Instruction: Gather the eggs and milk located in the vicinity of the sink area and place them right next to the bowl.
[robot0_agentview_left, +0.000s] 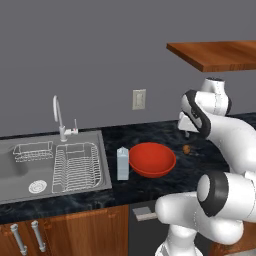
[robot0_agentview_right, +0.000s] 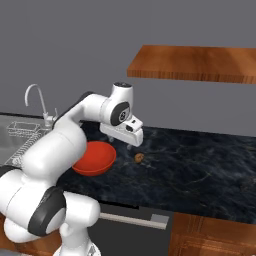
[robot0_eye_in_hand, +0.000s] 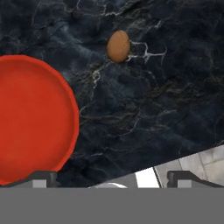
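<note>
One egg (robot0_eye_in_hand: 118, 46) lay on the dark counter (robot0_eye_in_hand: 166, 96) just right of the red bowl (robot0_agentview_left: 152, 159), apart from its rim. The milk (robot0_agentview_left: 122, 163) stood against the bowl's left side, between it and the sink (robot0_agentview_left: 30, 167). The gripper (robot0_agentview_right: 134, 145) hung above the counter beside the bowl, jaws spread wide, holding nothing.

bowl (robot0_agentview_left: 152, 159) red; egg (robot0_eye_in_hand: 118, 46) brown; counter (robot0_eye_in_hand: 166, 100) black, white-veined; milk (robot0_agentview_left: 122, 163) white-blue
</note>
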